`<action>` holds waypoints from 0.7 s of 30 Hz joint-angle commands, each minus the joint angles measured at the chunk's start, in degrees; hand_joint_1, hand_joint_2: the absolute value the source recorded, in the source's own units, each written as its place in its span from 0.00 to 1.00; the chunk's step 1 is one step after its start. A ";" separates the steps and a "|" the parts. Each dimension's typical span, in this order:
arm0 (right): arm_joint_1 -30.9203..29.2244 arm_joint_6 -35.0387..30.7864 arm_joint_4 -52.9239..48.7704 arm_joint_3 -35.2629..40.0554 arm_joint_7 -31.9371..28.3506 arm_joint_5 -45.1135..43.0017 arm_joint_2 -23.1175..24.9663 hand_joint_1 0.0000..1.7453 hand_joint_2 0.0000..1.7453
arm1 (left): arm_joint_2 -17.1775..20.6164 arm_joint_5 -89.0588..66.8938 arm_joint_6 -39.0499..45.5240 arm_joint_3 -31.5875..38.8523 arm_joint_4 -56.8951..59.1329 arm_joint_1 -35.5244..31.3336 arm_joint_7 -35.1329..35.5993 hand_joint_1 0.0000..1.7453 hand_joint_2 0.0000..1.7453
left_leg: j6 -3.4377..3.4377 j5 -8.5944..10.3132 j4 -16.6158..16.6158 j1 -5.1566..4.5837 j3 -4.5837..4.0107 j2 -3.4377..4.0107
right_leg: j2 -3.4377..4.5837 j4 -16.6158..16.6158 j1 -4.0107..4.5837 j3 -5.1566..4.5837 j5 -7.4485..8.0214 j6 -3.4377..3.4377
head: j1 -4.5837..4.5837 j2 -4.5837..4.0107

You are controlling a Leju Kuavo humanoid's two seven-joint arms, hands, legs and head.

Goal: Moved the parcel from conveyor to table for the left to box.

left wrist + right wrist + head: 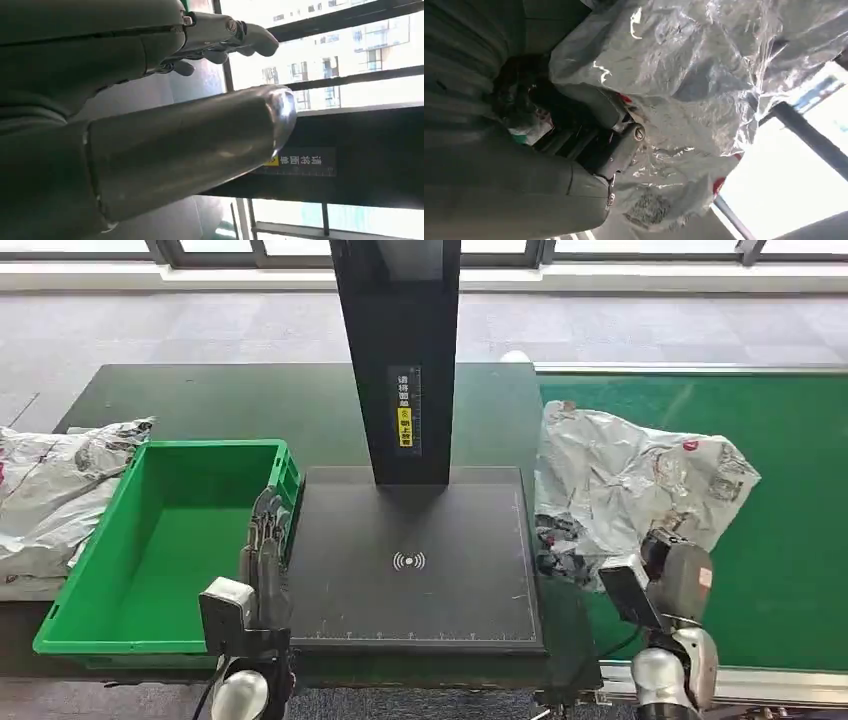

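The parcel [625, 480], a crumpled silver-white plastic bag with red marks, is held up in my right hand over the green conveyor belt [790, 540] at the right, just beyond the table's edge. My right hand [668, 565] is at the parcel's near edge. In the right wrist view its dark fingers [594, 142] are buried in folds of the parcel [684, 80] and grip it. My left hand [268, 530] stands over the right wall of the green box [160, 540], fingers straight and apart, holding nothing. The left wrist view shows its thumb [200, 140] and fingers [235, 37] against the windows.
A black scanner platform [415, 560] with a tall black post [400, 350] fills the table's middle, between the box and the conveyor. Several more grey-white parcels [50, 490] are piled left of the green box. The dark table [230, 400] continues behind.
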 commanded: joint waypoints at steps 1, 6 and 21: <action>3.97 4.70 -12.16 12.66 -0.60 -3.73 2.78 1.00 1.00 | 1.50 0.15 -0.72 0.10 3.68 -2.61 0.06 0.00 0.00 | 0.02 0.02 0.02 -0.03 -0.05 0.09 | 0.05 0.04 -0.03 -0.09 0.03 0.00 | 0.00 0.00; 3.93 4.72 -11.92 12.37 -0.71 -3.76 2.21 1.00 1.00 | 1.53 0.15 -0.72 0.13 3.71 -2.57 0.06 0.00 0.00 | 0.04 0.04 0.01 0.06 -0.06 0.18 | 0.09 -0.01 -0.03 -0.09 0.08 -0.02 | 0.00 0.00; 3.59 9.88 -11.44 16.53 -2.41 -4.96 2.18 1.00 1.00 | 1.61 0.12 -1.76 -0.21 4.79 -3.87 0.45 0.00 0.00 | 0.07 0.08 0.01 0.07 -0.07 0.13 | 0.04 -0.03 -0.03 -0.07 0.11 -0.02 | 0.00 -0.02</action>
